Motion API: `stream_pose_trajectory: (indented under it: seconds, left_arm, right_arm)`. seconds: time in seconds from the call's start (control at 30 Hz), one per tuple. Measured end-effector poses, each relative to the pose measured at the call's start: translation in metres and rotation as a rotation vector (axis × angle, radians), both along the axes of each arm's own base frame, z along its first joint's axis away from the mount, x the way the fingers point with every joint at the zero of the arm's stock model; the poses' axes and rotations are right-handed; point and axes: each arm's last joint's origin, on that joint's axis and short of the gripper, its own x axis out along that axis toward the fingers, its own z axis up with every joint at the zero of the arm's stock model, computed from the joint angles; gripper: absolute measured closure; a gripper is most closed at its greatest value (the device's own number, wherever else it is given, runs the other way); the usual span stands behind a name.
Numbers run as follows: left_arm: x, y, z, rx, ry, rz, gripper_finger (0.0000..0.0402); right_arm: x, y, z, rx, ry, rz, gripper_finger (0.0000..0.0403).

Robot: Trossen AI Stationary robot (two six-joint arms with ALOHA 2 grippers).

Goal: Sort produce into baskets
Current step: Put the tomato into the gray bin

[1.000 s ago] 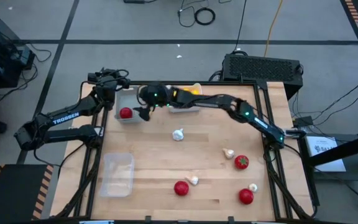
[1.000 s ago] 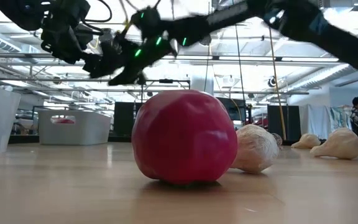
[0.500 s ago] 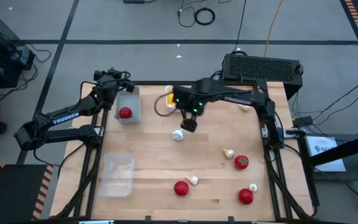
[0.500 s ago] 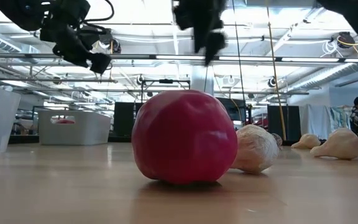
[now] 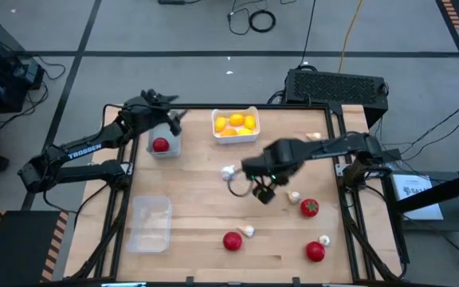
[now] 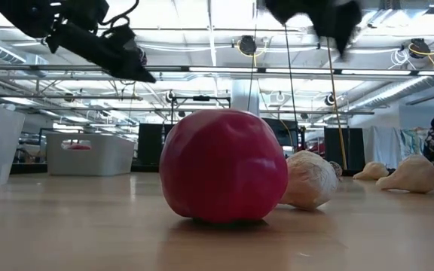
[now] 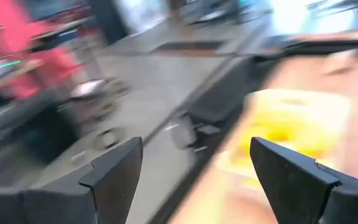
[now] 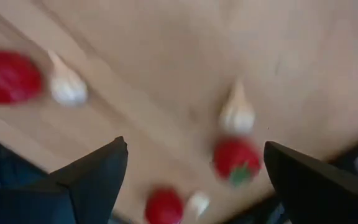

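right arm: your right gripper [image 5: 263,191] was up at the grey tray [image 5: 166,140] a second ago, crossed past the white tray [image 5: 235,126] half a second back, and now hangs over mid-desk [image 5: 198,199], just beside the loose garlic [image 5: 229,171]. Looks like a drop-off is done and you're out for the next piece.

right fingers: spread wide in the right wrist view, nothing between them. Below them you see a garlic bulb [image 8: 236,114], a tomato [image 8: 236,159] and more produce further off.

left arm: your left gripper [image 5: 171,119] sits above the far edge of the grey tray, swung a bit toward the white tray compared with a second ago.

left fingers: wide apart in the left wrist view, holding nothing; yellow blur past them should be the lemons.

grey tray: one tomato [image 5: 160,144] inside, same as before.

white tray: lemons [image 5: 236,123] piled in it.

clear tray [image 5: 151,224]: near-left corner, looks empty.

still loose: three tomatoes at [image 5: 310,207], [image 5: 232,241] and [image 5: 315,252], plus small garlic bulbs near each of them.

meaning: I'd say you're early in the sort. No garlic is binned yet, so the clear tray is probably where that goes.

next: the garlic beside your right fingers is the closest pick; it's small and lumpy, so centre it well.
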Motion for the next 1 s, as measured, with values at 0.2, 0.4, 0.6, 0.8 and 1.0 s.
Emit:
stream_pose_trajectory:
  seconds: [0.2, 0.4, 0.6, 0.8, 1.0]
  left_arm:
    - [0.008, -0.008, 0.003, -0.059, -0.081, -0.229, 0.0096]
    - [0.016, -0.018, 0.001, -0.092, -0.087, -0.287, 0.0096]
    - [0.021, -0.028, -0.002, -0.119, -0.058, -0.341, 0.0096]
    - [0.025, -0.035, -0.004, -0.127, -0.034, -0.377, 0.0096]
    - [0.025, -0.038, -0.008, -0.116, 0.017, -0.397, 0.0096]
  right_arm:
    - [-0.037, 0.025, -0.036, 0.118, 0.232, -0.118, 0.0039]
    - [-0.052, 0.032, -0.057, 0.092, 0.334, -0.129, 0.0039]
    - [-0.056, 0.032, -0.070, 0.089, 0.382, -0.131, 0.0039]
    - [-0.061, 0.027, -0.089, 0.147, 0.419, -0.093, 0.0021]
    - [-0.067, 0.016, -0.111, 0.210, 0.427, -0.056, 0.0005]
